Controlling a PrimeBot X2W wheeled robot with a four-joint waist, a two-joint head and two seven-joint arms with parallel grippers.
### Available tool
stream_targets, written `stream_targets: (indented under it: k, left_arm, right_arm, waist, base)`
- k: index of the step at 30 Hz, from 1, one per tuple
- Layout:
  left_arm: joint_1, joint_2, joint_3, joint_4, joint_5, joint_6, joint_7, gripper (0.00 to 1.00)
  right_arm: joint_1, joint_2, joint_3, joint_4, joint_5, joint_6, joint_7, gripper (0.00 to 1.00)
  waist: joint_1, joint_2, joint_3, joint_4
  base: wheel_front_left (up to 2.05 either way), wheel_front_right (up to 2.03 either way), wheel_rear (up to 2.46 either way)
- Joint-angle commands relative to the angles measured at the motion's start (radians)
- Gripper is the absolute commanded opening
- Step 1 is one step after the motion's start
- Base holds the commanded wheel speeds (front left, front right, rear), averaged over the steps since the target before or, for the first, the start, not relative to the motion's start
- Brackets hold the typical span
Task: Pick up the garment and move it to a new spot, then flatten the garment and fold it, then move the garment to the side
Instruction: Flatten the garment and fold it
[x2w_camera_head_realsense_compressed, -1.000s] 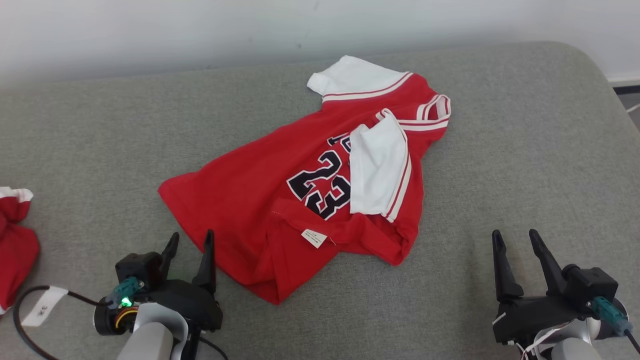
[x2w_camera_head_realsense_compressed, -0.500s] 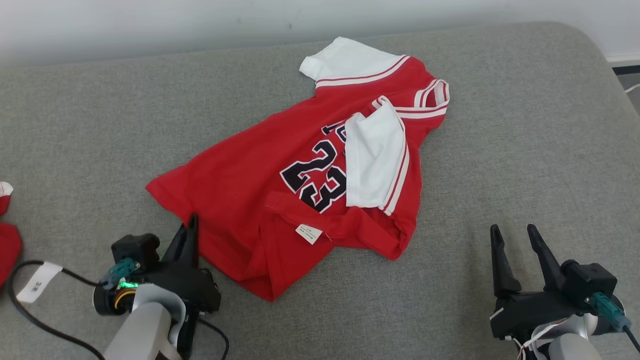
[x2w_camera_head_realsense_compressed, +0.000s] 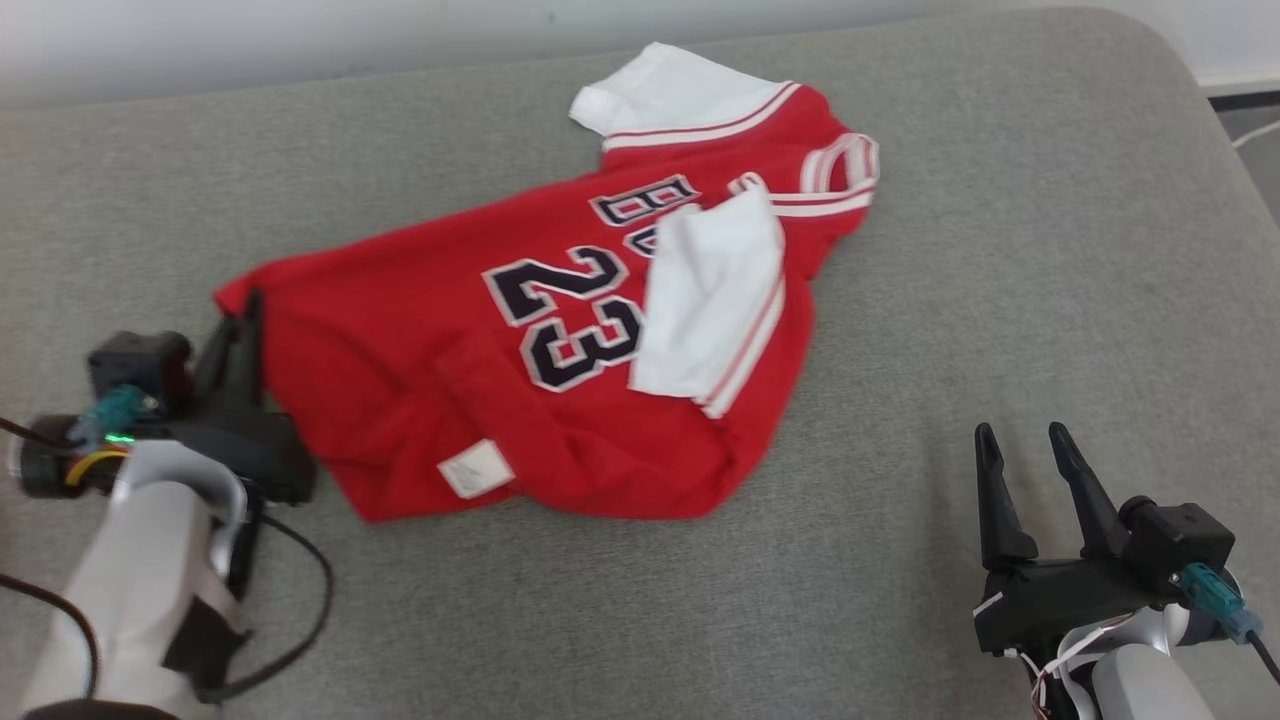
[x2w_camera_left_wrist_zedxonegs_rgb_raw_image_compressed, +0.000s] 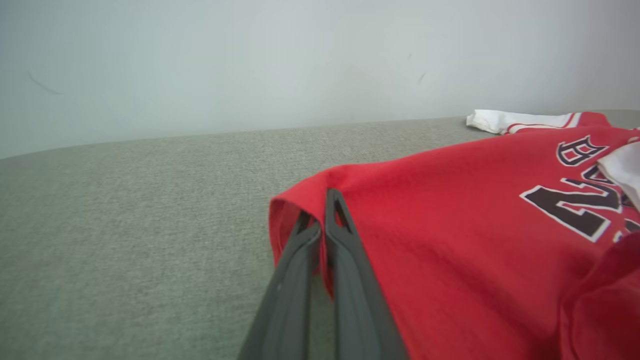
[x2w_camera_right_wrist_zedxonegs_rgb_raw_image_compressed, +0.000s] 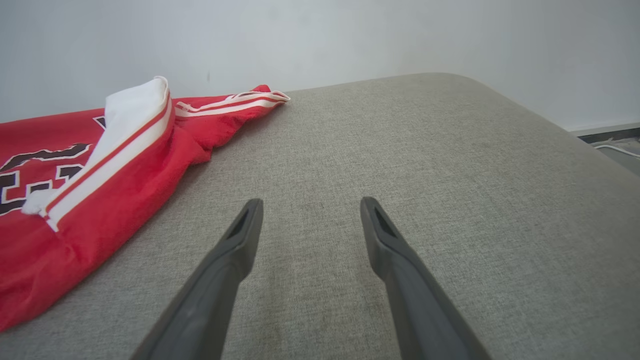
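1. At the left, the left gripper (x2w_camera_head_realsense_compressed: 247, 310) has its two dark fingers pressed tightly together, with no gap between them. They clamp the left corner of the garment (x2w_camera_head_realsense_compressed: 400, 350) at its hem. In the left wrist view, red cloth is pinched between the fingers and humps up over their tips. A black cable (x2w_camera_head_realsense_compressed: 318, 600) loops on the surface near this arm's pale forearm.
2. In the middle, the garment is a red jersey spread across the grey padded surface (x2w_camera_head_realsense_compressed: 1000, 250). Its hem is to the left and near, and its collar end is to the far right. The dark number 23 (x2w_camera_head_realsense_compressed: 565, 315) faces up, with partly covered letters just beyond it. One white sleeve (x2w_camera_head_realsense_compressed: 710, 290) is folded over onto the red body, touching the right side of the number. The other white sleeve (x2w_camera_head_realsense_compressed: 665, 95) lies flat at the far edge. A small white label (x2w_camera_head_realsense_compressed: 476, 468) shows near the near edge.
3. At the near right, the right gripper (x2w_camera_head_realsense_compressed: 1022, 432) has its fingers spread wide apart and holds nothing. It points away over bare grey surface, apart from the jersey, which lies to its left. Whether the fingertips touch the surface I cannot tell.
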Motion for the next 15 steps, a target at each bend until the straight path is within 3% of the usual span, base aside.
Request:
stream_targets:
  k: [1,8,13,14,15]
  left_arm:
    - [-0.01,0.017,0.003,0.008,0.013,0.005,-0.001,0.0]
    - [-0.102,0.151,0.013,0.1,0.057,0.013,-0.001,0.0]
    - [-0.091,0.183,0.055,0.088,0.029,0.027,-0.001,0.0]
    - [-0.079,0.181,0.058,0.084,0.025,0.027,-0.001,0.1]
    - [-0.067,0.178,0.063,0.076,0.023,0.03,-0.001,0.82]
  right_arm:
    - [-0.002,0.003,0.001,-0.003,0.007,0.0,-0.001,1.0]
    - [-0.006,0.011,-0.013,0.002,0.013,0.0,-0.001,1.0]
    - [-0.008,0.014,-0.024,0.008,0.011,0.0,-0.001,1.0]
    - [-0.006,0.015,-0.027,0.009,0.009,0.0,-0.001,1.0]
    - [-0.004,0.018,-0.03,0.011,0.006,0.0,-0.001,1.0]
  waist:
    - [-0.0001,-0.0001,0.014,-0.023]
    - [-0.0001,-0.0001,0.059,-0.076]
    - [-0.0001,-0.0001,0.062,-0.083]
    - [-0.0001,-0.0001,0.058,-0.08]
    - [-0.0001,-0.0001,0.053,-0.077]
  base:
    - [0.0,0.0,0.0]
    - [0.0,0.0,0.0]
    - [0.0,0.0,0.0]
    - [0.0,0.0,0.0]
    - [0.0,0.0,0.0]
